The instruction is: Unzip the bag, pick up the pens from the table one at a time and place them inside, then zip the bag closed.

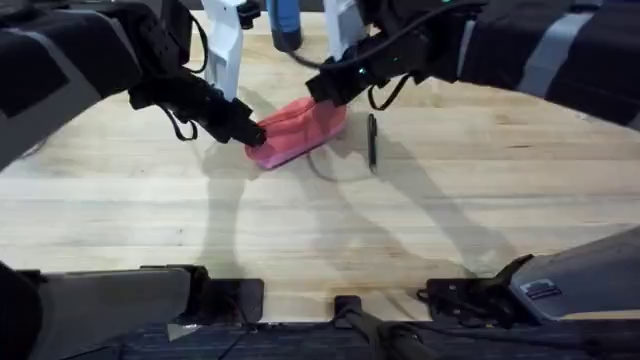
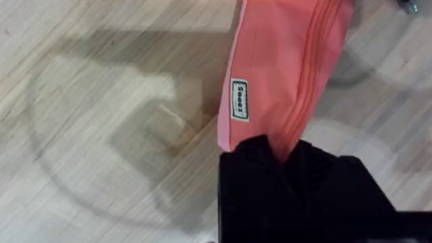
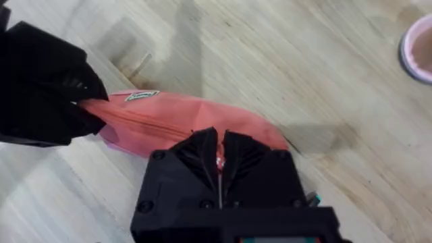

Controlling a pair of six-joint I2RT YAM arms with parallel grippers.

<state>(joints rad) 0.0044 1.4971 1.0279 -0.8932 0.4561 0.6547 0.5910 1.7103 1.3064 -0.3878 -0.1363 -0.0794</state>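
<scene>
The pink-red bag (image 1: 297, 132) lies on the table (image 1: 320, 230) at the back centre, its zip (image 2: 305, 81) looking closed along the length I can see. My left gripper (image 1: 254, 133) is shut on the bag's left end (image 2: 280, 145). My right gripper (image 1: 322, 92) is shut at the bag's far right end, fingers (image 3: 199, 158) pressed together over the zip line with a bit of pink between them. In the right wrist view the bag (image 3: 169, 121) stretches from the left gripper (image 3: 79, 102) to the right gripper (image 3: 219, 158). A slim black pen (image 1: 372, 140) lies just right of the bag.
A blue bottle-like thing stands at the table's far edge behind the bag. A pink round rim (image 3: 418, 47) shows at the corner of the right wrist view. Bare wood stretches across the table's front half, with the arm bases (image 1: 230, 300) at its near edge.
</scene>
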